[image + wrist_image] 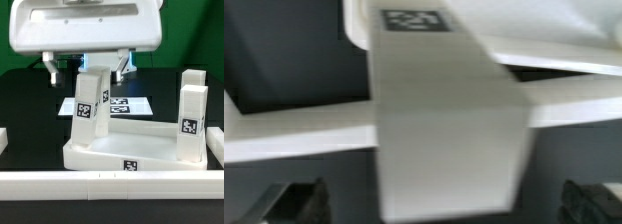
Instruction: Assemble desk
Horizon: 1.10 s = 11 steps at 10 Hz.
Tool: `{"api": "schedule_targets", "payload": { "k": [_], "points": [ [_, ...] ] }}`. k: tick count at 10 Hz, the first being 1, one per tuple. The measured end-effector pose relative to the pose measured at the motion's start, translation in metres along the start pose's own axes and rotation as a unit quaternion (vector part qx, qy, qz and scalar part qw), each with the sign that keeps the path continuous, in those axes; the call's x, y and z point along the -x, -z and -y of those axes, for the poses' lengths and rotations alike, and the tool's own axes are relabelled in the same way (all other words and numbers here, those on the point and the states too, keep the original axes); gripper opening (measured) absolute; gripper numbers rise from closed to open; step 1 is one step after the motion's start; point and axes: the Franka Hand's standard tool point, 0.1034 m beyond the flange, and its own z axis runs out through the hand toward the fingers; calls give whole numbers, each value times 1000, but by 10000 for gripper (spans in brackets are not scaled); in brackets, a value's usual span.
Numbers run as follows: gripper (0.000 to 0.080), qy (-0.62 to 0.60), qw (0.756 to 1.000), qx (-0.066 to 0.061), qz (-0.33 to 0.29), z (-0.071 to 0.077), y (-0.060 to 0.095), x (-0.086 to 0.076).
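The white tray-like tabletop (pixel 135 148) lies on the black table with a small tag on its near edge. A white tagged leg (pixel 88 103) stands upright at its corner on the exterior view's left. My gripper (pixel 88 68) is open just above this leg, one finger on either side. In the wrist view the leg (pixel 446 110) fills the middle, with the tabletop's rim (pixel 295 128) behind it. My gripper (pixel 446 205) straddles it with dark gaps between the leg and each of the fingers (pixel 295 203). Two more legs (pixel 190 112) stand upright at the tabletop's right side.
The marker board (pixel 128 103) lies flat behind the tabletop. A long white rail (pixel 110 182) runs along the front of the table. Short white pieces show at the left edge (pixel 3 140) and the right edge (pixel 216 150).
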Motion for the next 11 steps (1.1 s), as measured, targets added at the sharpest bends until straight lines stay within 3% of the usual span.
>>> {"api": "schedule_targets", "payload": {
  "k": [2, 4, 6, 8, 9, 10, 11],
  "points": [
    [648, -8, 997, -20, 73, 0, -10, 20],
    [648, -28, 986, -39, 162, 2, -7, 30],
    [648, -30, 975, -52, 216, 5, -2, 27],
    [648, -37, 975, -50, 215, 6, -2, 26],
    [557, -38, 975, -50, 215, 6, -2, 26],
    [557, -66, 973, -44, 216, 7, -2, 26],
    [344, -91, 971, -39, 217, 7, -2, 26]
  ]
}}
